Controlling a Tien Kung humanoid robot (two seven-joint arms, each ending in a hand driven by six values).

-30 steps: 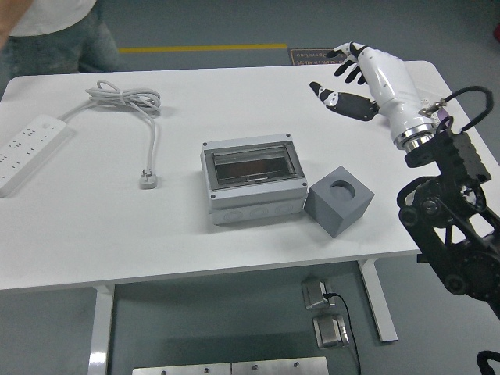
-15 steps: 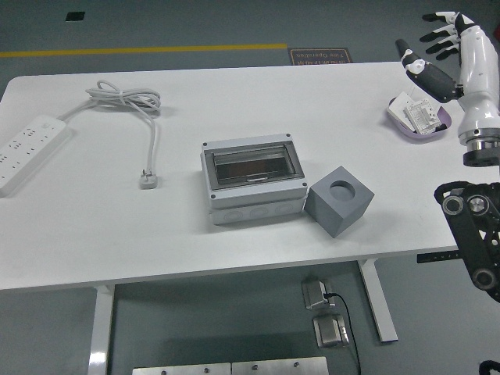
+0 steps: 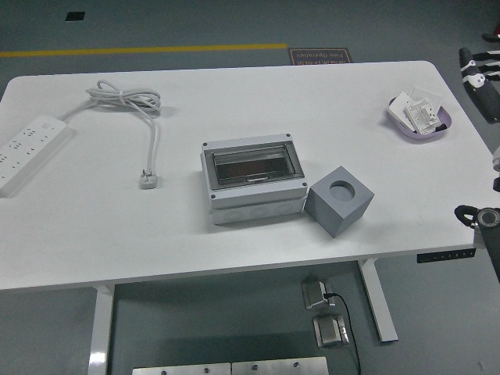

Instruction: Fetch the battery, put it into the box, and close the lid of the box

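box point(image 3: 252, 181) sits mid tabletop point(image 3: 94, 226), lid down flat, looks closed. can't tell thru the lid if a battery's inside. small items lie in a purple dish point(image 3: 422, 125) far right; can't say if one's the battery. our right hand point(image 3: 480, 66) barely shows at the right edge, fingers can't tell. fits either lid never opened or job done.
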